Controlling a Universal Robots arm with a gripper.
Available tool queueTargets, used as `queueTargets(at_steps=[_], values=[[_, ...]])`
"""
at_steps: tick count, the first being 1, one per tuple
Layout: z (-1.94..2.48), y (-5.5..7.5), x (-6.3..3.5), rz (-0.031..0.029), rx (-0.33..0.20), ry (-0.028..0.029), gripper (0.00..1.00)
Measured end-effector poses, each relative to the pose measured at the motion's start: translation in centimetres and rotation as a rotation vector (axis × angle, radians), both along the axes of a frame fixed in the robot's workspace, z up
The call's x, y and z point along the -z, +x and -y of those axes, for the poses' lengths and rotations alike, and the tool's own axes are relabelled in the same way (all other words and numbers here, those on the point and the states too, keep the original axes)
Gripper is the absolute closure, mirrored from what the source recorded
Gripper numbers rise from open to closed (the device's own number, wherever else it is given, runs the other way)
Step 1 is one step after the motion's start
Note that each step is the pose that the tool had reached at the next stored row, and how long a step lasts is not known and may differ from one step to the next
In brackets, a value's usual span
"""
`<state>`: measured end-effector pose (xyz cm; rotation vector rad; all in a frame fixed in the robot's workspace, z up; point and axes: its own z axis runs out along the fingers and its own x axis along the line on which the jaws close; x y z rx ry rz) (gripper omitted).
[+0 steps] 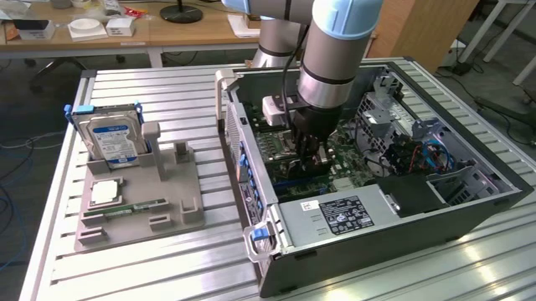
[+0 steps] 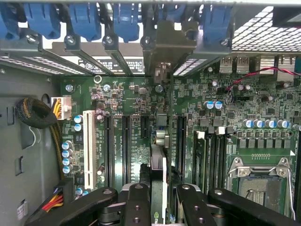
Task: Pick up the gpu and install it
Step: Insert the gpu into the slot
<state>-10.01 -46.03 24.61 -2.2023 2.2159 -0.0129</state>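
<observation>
Black and thin, the gpu (image 1: 312,149) hangs edge-down between the fingers of the gripper (image 1: 312,164) in the exterior view, deep inside the open computer case (image 1: 469,210). The arm (image 1: 335,56) comes down from 12 o'clock, and its lower part stands over the green motherboard (image 1: 348,172). The fingers are pressed on the two faces of the card, and the card's lower edge is at the board, though it cannot be told if it sits in a slot. Toward 5 o'clock of the gripper lies the grey power supply (image 1: 335,216) with its label. At 9 o'clock, well apart on the slatted table (image 1: 150,269), a grey holder tray (image 1: 167,194) carries the hard drive (image 1: 113,138) with the blue label standing upright, and a narrow green memory stick (image 1: 134,207) lying flat.

In the wrist view, the gpu (image 2: 158,188) is seen from its edge, as a thin vertical strip running from 6 o'clock toward the centre. The black fingers (image 2: 138,207) close on it from both sides, near the 6 o'clock border. The card lines up with one of the long black expansion slots (image 2: 126,146) region of the motherboard (image 2: 235,108). Its metal bracket (image 2: 168,42) stands at 12 o'clock among the blue clips (image 2: 84,21) of the rear wall. An empty CPU socket (image 2: 261,181) is at 4 o'clock, and a white slot (image 2: 88,148) at 8 o'clock.
</observation>
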Motion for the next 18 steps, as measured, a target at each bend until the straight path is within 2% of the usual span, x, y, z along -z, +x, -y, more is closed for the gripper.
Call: queueTargets(at_steps=[4,18], values=[[-0.2,0.01,0.03,0.0,-0.005,0.0001,0.74],[-0.2,-0.01,0.41,-0.0003,-0.007,-0.0003,0.74]])
